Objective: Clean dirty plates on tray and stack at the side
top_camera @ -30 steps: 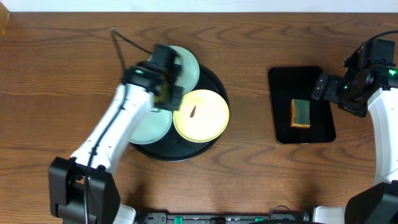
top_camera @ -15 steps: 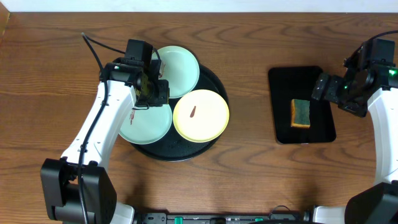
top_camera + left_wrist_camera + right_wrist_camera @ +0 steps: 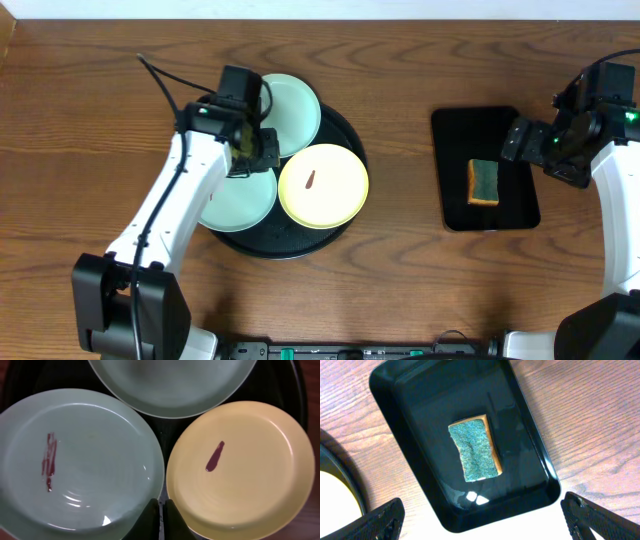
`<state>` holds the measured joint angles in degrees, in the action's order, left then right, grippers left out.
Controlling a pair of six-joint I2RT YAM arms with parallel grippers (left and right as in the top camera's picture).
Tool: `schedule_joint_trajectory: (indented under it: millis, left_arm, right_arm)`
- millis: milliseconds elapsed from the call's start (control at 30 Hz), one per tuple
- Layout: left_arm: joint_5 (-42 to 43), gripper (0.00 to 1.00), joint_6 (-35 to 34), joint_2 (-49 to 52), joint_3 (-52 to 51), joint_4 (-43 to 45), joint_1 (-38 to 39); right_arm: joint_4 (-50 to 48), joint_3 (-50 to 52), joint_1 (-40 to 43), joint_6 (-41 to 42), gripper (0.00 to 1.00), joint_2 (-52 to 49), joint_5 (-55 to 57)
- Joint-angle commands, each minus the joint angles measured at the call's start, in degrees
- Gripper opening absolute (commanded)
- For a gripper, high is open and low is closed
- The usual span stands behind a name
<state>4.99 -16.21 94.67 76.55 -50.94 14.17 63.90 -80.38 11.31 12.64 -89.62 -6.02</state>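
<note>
Three plates: all lying on the tray [image 3: 345, 138]; two pale mint-green, one pale yellow; none at the side of it
Yellow plate [image 3: 250, 475]: on the tray's right part; a short reddish-brown smear [image 3: 215, 456] near its middle
Near mint plate [image 3: 95, 460]: on the tray's left part, just beside the yellow one, a thin strip of black tray showing between them; a reddish streak [image 3: 49, 460] toward its left edge
Far mint plate [image 3: 170, 380]: at the back of the tray, its rim close against the other two; whether it overlaps them I cannot tell
My left gripper [image 3: 160, 519]: fingers drawn together, gripping nothing; it hangs over the gap between the near mint plate and the yellow plate
My right gripper [image 3: 482, 510]: spread wide, a finger at each lower corner of the wrist view, nothing between them; it hovers above the rectangular tray [image 3: 420, 410]
Sponge [image 3: 474, 449]: green face up, orange edge showing, lying loose in the middle of the rectangular tray
Rectangular tray: black, glossy, on the wooden table [image 3: 100, 100], well apart from the round tray to its left
</note>
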Motion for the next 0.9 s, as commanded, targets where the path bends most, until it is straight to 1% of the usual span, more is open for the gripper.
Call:
schedule_joint_trajectory:
  millis: [0, 200, 267, 300, 333, 400, 467, 567, 633, 700, 733, 767, 800, 833, 867]
  left_arm:
    - [-5.86, 0.07, -2.36, 0.48, -0.15, 0.11, 1.20]
    - [-7.39, 0.08, -2.36, 0.48, -0.17, 1.09, 2.14]
    - [-7.39, 0.17, -2.38, 0.48, -0.17, 1.29, 2.14]
    - [-7.39, 0.24, -2.38, 0.48, -0.17, 1.29, 2.16]
    - [-7.39, 0.26, -2.38, 0.48, -0.17, 1.27, 2.16]
    - [-7.32, 0.27, -2.38, 0.48, -0.17, 1.18, 2.16]
    - [-7.17, 0.36, -2.36, 0.48, -0.17, 1.01, 2.16]
    - [-7.17, 0.37, -2.36, 0.48, -0.17, 0.63, 2.16]
    - [-7.19, 0.39, -2.34, 0.48, -0.17, 0.09, 2.14]
    - [-7.19, 0.47, -2.34, 0.48, -0.17, -0.31, 2.14]
    - [-7.19, 0.48, -2.34, 0.48, -0.17, -0.50, 2.14]
    - [-7.17, 0.48, -2.34, 0.48, -0.17, -0.66, 2.14]
    - [-7.19, 0.48, -2.34, 0.48, -0.17, -0.72, 2.14]
    - [-7.17, 0.49, -2.34, 0.48, -0.17, -0.72, 2.14]
    - [-7.17, 0.49, -2.34, 0.48, -0.17, -0.70, 2.16]
  right_arm:
    - [-0.02, 0.22, 0.22, 0.79, 0.99, -0.09, -0.46]
    - [-0.02, 0.22, 0.22, 0.79, 0.99, -0.09, -0.44]
    - [-0.02, 0.22, 0.22, 0.79, 0.99, -0.09, -0.44]
    - [-0.02, 0.22, 0.22, 0.79, 0.99, -0.09, -0.44]
    - [-0.28, 0.22, 0.24, 0.57, 0.99, -0.09, -0.13]
    - [-2.08, 0.22, 0.22, 0.42, 0.99, -0.09, 1.31]
    - [-2.43, 0.22, 0.26, 0.42, 0.99, -0.09, 1.29]
    - [-3.15, 0.22, 0.26, 0.92, 0.99, -0.09, 0.81]
    - [-3.78, 0.22, 0.22, 1.95, 0.99, -0.09, -1.38]
    - [-2.36, 0.22, 0.24, 1.86, 0.99, -0.09, -4.04]
    - [-2.45, 0.22, 0.28, 1.90, 0.99, -0.09, -3.91]
    - [-2.36, 0.22, 0.28, 1.70, 0.87, -0.09, -3.85]
    - [-2.29, 0.22, 0.28, 0.00, 0.47, -0.09, -3.65]
    - [-2.10, 0.22, 0.28, -2.40, 0.16, -0.09, -3.65]
    - [-2.05, 0.22, 0.28, -3.54, 0.01, -0.09, -3.39]
